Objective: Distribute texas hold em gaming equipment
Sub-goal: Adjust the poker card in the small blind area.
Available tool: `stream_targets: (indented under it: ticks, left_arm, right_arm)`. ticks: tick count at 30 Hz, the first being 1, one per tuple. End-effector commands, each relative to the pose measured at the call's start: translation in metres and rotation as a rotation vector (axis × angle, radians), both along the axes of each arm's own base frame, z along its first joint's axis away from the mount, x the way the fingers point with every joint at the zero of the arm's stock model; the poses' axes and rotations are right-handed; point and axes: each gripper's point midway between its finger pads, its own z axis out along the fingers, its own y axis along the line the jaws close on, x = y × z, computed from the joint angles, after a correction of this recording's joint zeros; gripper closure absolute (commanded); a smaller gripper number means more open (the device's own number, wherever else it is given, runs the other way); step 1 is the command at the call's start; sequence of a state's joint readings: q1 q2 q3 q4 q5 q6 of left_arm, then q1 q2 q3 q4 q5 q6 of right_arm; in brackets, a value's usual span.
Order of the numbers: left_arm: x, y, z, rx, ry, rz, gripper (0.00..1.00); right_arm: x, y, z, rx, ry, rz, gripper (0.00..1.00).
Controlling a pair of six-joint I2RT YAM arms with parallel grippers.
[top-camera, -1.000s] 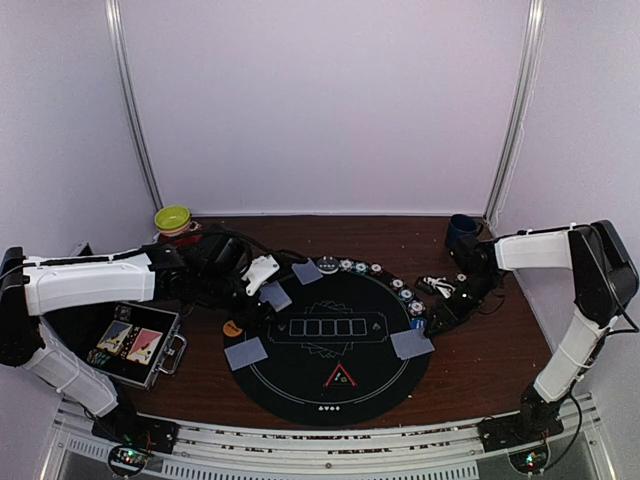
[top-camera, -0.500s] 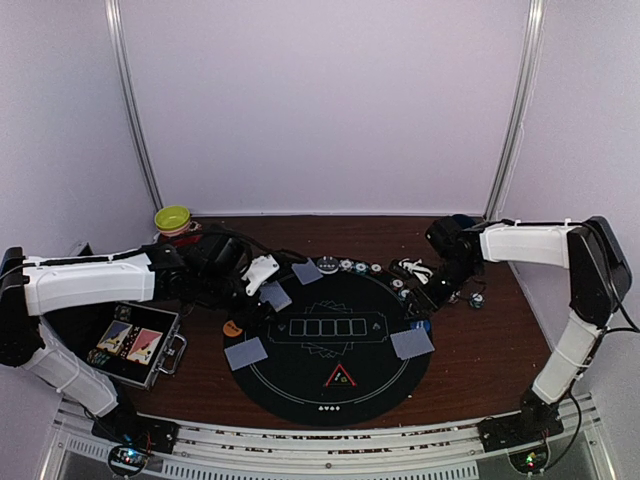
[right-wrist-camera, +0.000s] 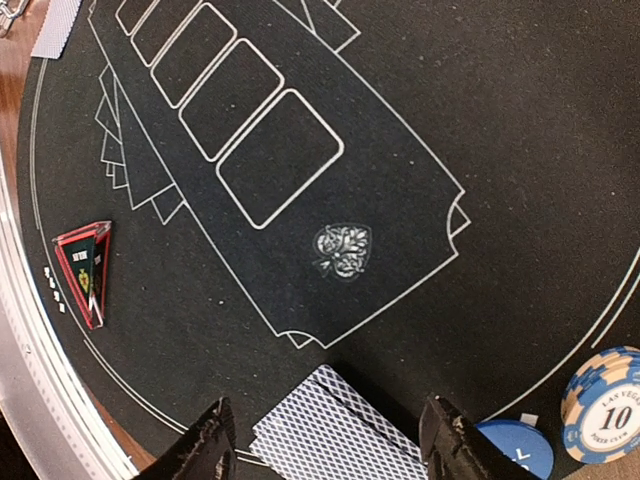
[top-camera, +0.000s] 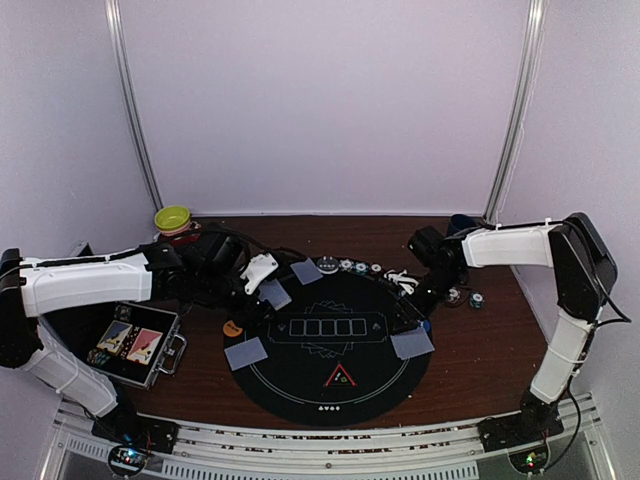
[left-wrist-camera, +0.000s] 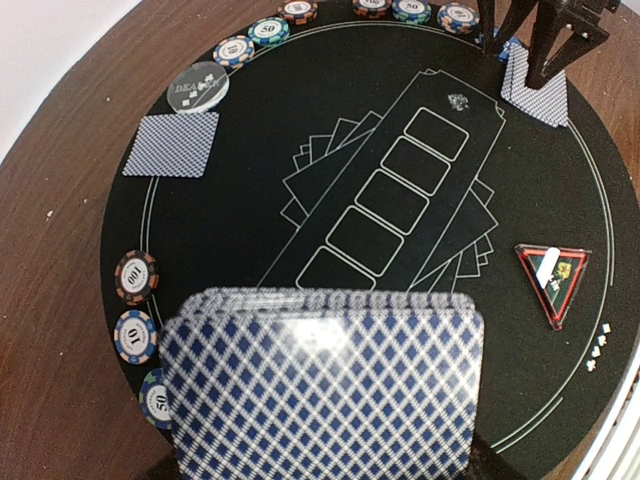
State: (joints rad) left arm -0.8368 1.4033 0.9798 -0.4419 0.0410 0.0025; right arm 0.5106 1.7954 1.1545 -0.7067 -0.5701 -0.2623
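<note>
My left gripper (top-camera: 258, 275) is shut on a deck of blue-diamond-backed cards (left-wrist-camera: 320, 385), which hides its fingers in the left wrist view. It hangs over the left rim of the round black mat (top-camera: 300, 385). My right gripper (right-wrist-camera: 330, 450) stands open over a small pile of cards (right-wrist-camera: 335, 420) at the mat's right edge, one finger (right-wrist-camera: 205, 445) on each side and not touching them. More dealt cards (left-wrist-camera: 172, 144) lie at the far left of the mat. Chips (left-wrist-camera: 136, 275) line the rim beside the dealer button (left-wrist-camera: 197, 86). The red triangle marker (top-camera: 340, 377) lies near the front edge.
A blue disc (right-wrist-camera: 515, 445) and a "10" chip (right-wrist-camera: 605, 405) lie right of the right gripper. Two loose chips (top-camera: 465, 298) sit on the wood. An orange disc (top-camera: 232, 327) lies left of the mat. An open case (top-camera: 135, 343), the yellow-green bowl (top-camera: 172, 217) and the dark mug (top-camera: 462, 222) ring the mat.
My right arm has swung left from the table's right side onto the mat, above the right-hand card pile, and its jaws have widened. The left arm and its deck have stayed put.
</note>
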Motion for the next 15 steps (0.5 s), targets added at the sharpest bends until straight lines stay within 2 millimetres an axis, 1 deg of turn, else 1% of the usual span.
stream_targets:
  ticks: [1,10,15]
  left_arm:
    - [0.005,-0.007,0.02,-0.054,-0.05,-0.016,0.36]
    - [0.004,-0.007,0.017,-0.05,-0.044,-0.015,0.36]
    - [0.005,-0.008,0.017,-0.049,-0.043,-0.015,0.36]
  right_arm:
    - [0.003,-0.008,-0.004,-0.046,-0.028,-0.011,0.35]
    - [-0.003,-0.013,-0.015,-0.071,-0.01,0.0,0.35]
    - [-0.012,-0.015,-0.019,-0.083,0.02,0.017,0.35]
